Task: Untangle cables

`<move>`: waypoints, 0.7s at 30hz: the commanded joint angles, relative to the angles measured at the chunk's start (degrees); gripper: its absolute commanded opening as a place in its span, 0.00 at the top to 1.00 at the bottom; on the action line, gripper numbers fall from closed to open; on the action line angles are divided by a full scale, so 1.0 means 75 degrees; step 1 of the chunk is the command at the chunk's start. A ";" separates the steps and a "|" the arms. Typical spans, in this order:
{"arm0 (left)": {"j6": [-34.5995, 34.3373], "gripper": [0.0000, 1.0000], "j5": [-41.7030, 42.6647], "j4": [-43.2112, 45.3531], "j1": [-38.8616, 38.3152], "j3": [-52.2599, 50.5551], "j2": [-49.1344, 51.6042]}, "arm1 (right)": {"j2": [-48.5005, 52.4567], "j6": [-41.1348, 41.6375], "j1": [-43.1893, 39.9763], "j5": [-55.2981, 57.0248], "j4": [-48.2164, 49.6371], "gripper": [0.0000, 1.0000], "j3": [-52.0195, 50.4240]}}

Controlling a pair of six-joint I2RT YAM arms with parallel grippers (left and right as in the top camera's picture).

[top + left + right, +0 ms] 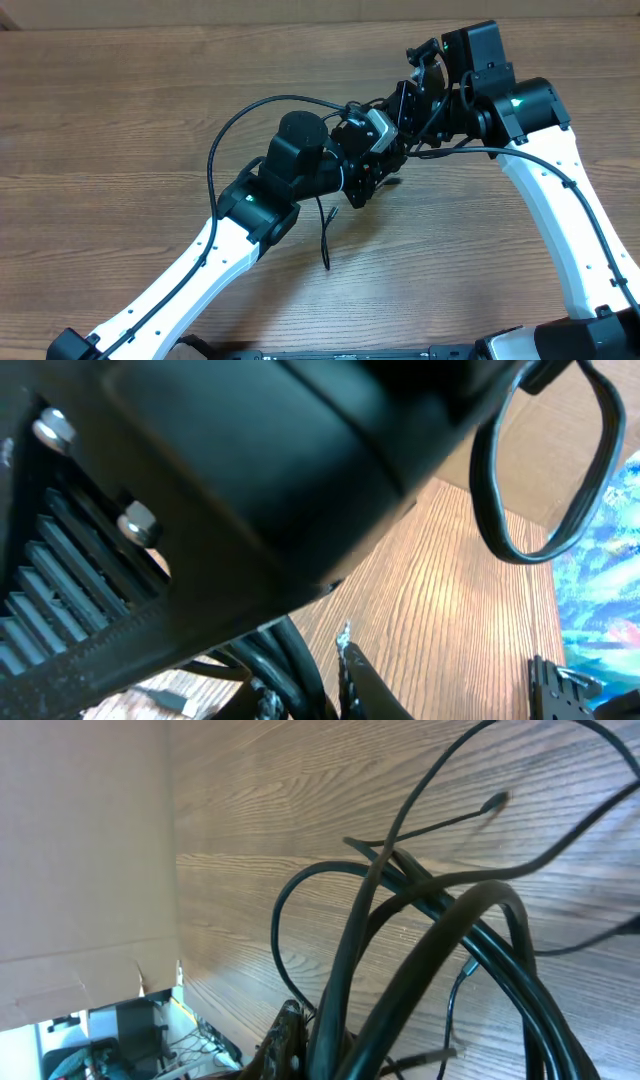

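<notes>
— Black cables (325,235) over a wooden table (120,110): which step do we show here?

— We judge it the early pulling-apart. Both arms meet at about one o'clock from the table's middle. The tangle hangs between them, lifted off the wood and not yet loosened.

— And the fingers?

— Those of the right gripper (410,105) are pressed together. In its wrist view the cords fan out from just where they meet, so we read them as pinching the bundle. The left gripper (380,160) sits just beside it, its fingers at about five o'clock from the right one's. The other arm's housing fills the left wrist view, so we cannot tell whether those fingers are spread or closed, nor whether they hold a strand.

— Where do the cords run from there?

— One thin tail drops toward six o'clock from the left gripper, down toward the wood. The rest is bunched between the two grippers, too crowded for us to trace.

— What does the next move call for?

— In our judgement, a sure hold on a single strand by the left fingers. Then the arms should part slowly, while we watch that the loops open rather than tighten.
</notes>
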 commanded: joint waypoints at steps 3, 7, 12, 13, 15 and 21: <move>-0.0181 0.92 0.0221 0.0379 -0.0105 0.0079 -0.0032 | -0.0154 -0.0134 0.0044 0.0017 -0.0006 0.96 0.0175; -0.0423 0.96 0.0221 0.0379 -0.0105 0.0079 -0.0032 | -0.0157 -0.0134 0.0044 0.0198 -0.0017 0.96 0.0175; -0.0493 0.96 0.0248 0.0376 -0.0105 0.0079 -0.0032 | -0.0154 -0.0128 0.0044 0.0592 -0.0012 0.96 0.0175; -0.0583 0.96 0.0251 0.0376 -0.0105 0.0079 -0.0032 | -0.0154 -0.0128 0.0044 0.0664 -0.0009 0.96 0.0175; -0.0621 0.96 0.0294 0.0376 -0.0105 0.0076 -0.0032 | -0.0154 -0.0131 0.0032 0.0845 -0.0003 0.92 0.0175; -0.0650 0.96 0.0382 0.0373 -0.0105 0.0076 -0.0032 | -0.0154 -0.0128 -0.0096 0.1719 0.0061 0.47 0.0175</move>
